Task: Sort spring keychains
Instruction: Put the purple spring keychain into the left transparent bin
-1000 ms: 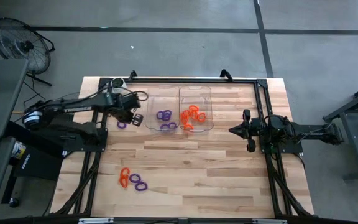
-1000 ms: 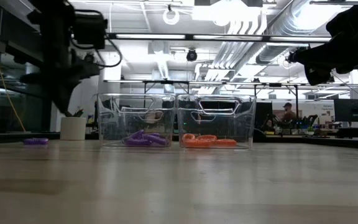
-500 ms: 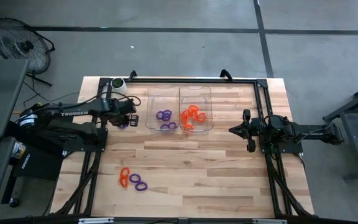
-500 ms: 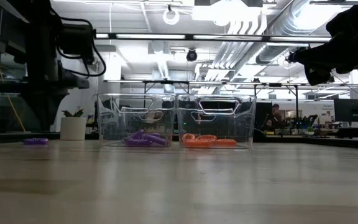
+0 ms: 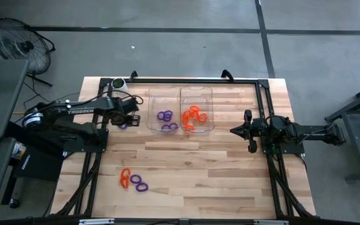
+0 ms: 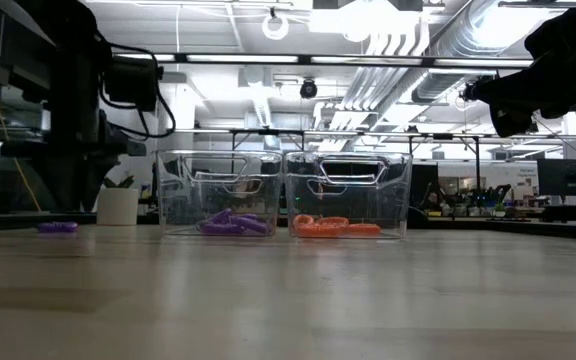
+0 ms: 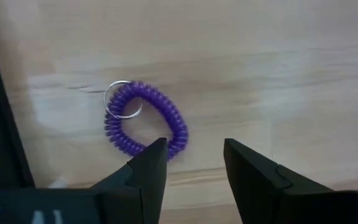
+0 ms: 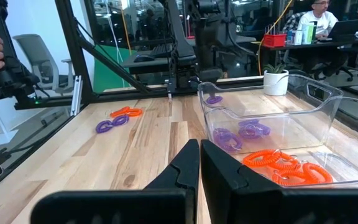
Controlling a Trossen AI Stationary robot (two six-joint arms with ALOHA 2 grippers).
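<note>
A purple spring keychain [image 7: 145, 118] with a metal ring lies flat on the wood [image 5: 123, 124], just left of two clear trays. My left gripper [image 7: 194, 146] hangs over it, open; one fingertip stands at the coil's edge, and I cannot tell whether it touches. The left tray [image 5: 163, 94] holds purple keychains [image 5: 165, 120], the right tray [image 5: 196, 91] orange ones [image 5: 194, 117]. Two orange keychains [image 5: 125, 178] and two purple ones [image 5: 139, 182] lie nearer the front. My right gripper [image 5: 250, 131] waits shut above the table's right side.
A small white pot [image 5: 118, 84] stands at the far left corner. Black frame rails [image 5: 192, 80] run along the table's far edge and both sides. Bare wood [image 5: 192, 169] stretches between the trays and the near edge. A person sits in the room beyond the table [image 8: 319, 9].
My left gripper has drawn back from the trays toward the table's left edge and come down over the lone purple keychain. The keychains and trays lie where they were.
</note>
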